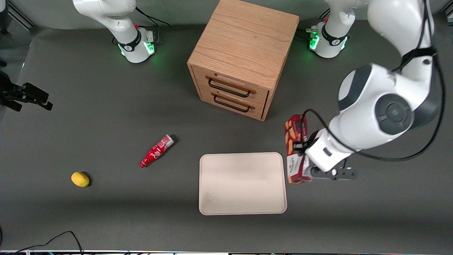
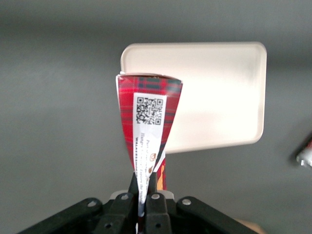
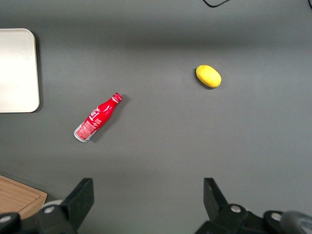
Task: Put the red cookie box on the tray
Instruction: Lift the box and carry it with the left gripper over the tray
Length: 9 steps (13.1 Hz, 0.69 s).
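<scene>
Jaws squeeze long red plaid cardboard cookie box (image 2: pixel 148 117) | gripper (image 2: pixel 144 191) beside flat beige tray (image 1: pixel 242 183) | light, dents easily; hold narrow sides.

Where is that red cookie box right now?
The red cookie box is held off the table in the left arm's gripper, beside the tray's edge toward the working arm's end, nearer the front camera than the wooden drawer cabinet.
</scene>
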{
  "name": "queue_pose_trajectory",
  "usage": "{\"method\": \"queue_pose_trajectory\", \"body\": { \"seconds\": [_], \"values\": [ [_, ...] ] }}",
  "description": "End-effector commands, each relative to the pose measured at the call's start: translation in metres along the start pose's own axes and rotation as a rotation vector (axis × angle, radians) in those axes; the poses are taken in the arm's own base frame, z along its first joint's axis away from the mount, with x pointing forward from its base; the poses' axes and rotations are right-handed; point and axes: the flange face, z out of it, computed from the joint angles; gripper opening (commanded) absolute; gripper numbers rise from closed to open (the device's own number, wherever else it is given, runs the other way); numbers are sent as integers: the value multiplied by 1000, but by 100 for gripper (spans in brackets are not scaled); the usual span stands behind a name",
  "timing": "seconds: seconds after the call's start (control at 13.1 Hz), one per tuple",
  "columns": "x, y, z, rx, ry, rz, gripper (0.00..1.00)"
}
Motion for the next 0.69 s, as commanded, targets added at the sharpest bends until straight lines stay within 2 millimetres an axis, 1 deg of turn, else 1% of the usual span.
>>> {"method": "queue_pose_trajectory", "body": {
  "seconds": [0.0,0.08,0.15,0.38,0.61],
  "values": [
    [18,26,38,17,81,-41,0],
    [21,31,62,40,95,-41,0],
    [24,34,79,62,113,-30,0],
    [34,29,130,94,131,-14,0],
    [38,23,166,115,133,47,0]
  ]
}}
